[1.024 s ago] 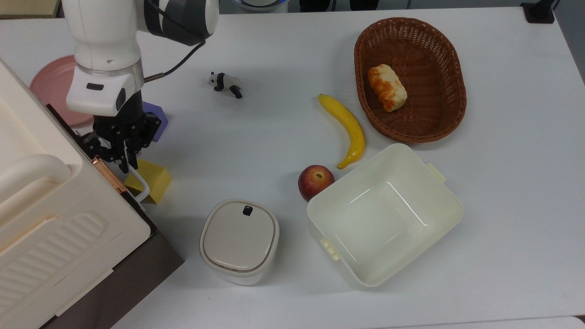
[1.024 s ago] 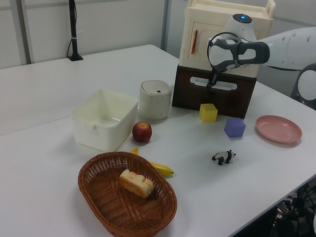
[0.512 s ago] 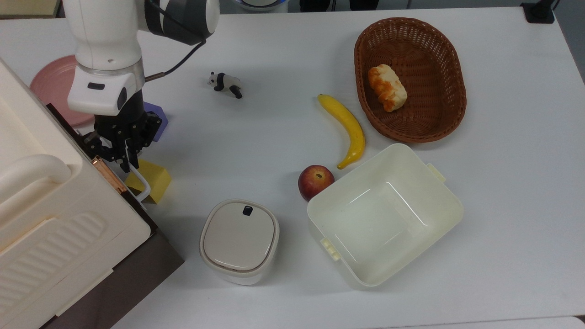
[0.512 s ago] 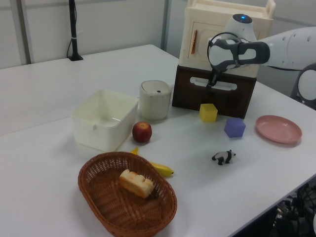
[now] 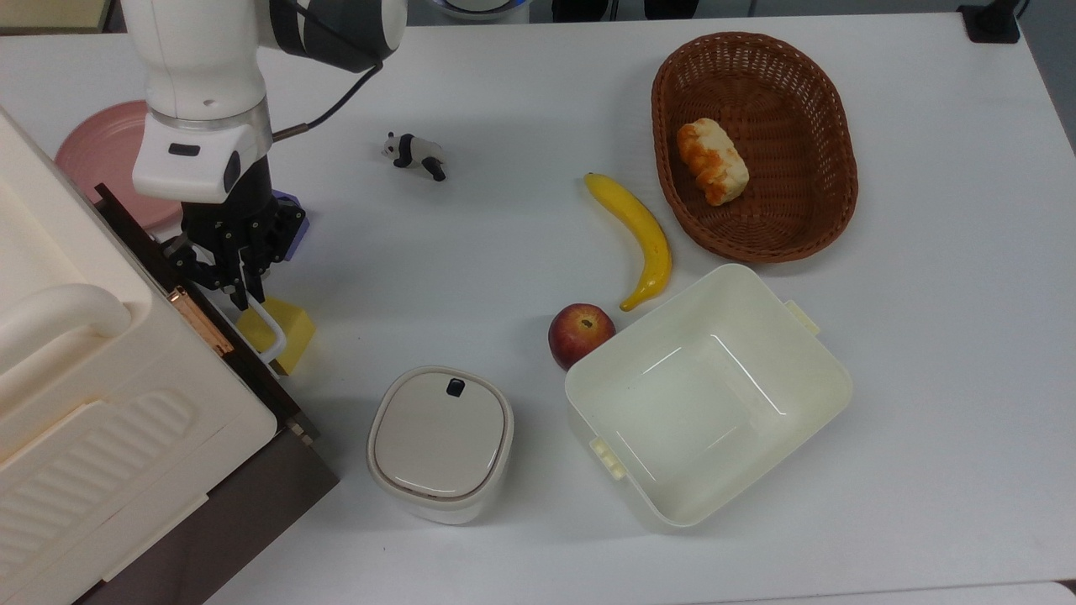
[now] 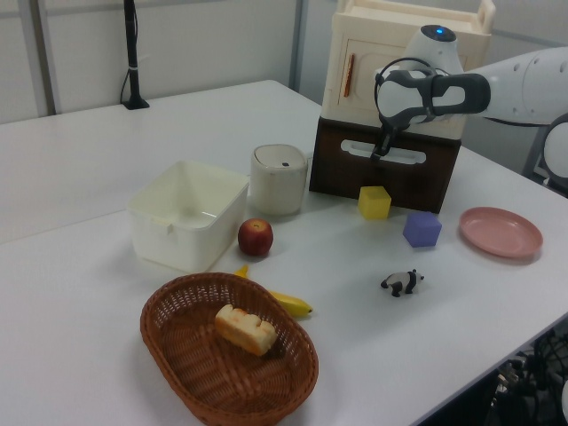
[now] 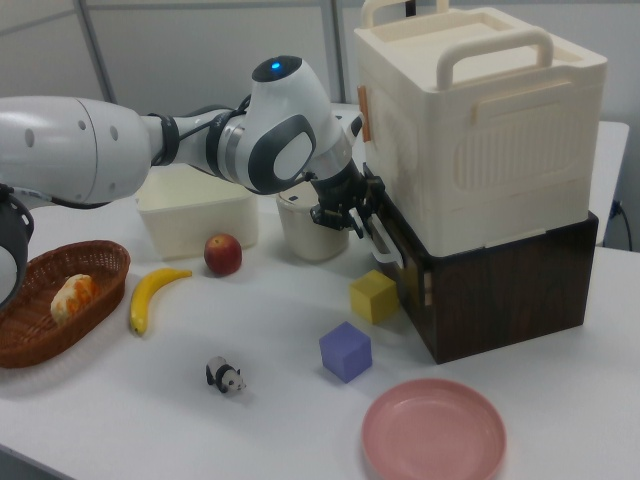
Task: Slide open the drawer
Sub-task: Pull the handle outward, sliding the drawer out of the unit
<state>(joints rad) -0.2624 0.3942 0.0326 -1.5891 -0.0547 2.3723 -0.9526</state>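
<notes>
At the top view's left, the gripper (image 5: 244,290) is clamping the drawer's (image 5: 223,323) white loop handle (image 5: 267,332) — drawer barely out. The yellow block (image 5: 287,334) is sitting just beside the front panel — the sliding drawer risks shoving it.

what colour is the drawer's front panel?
Dark brown, with a white loop handle. The drawer front shows best in the left view.

Large flat white table (image 6: 80,160) is spanning the scene; pale grey panelled wall (image 6: 213,40) is standing behind it, black upright pole (image 6: 133,53) rising on its far edge, even light falling.
</notes>
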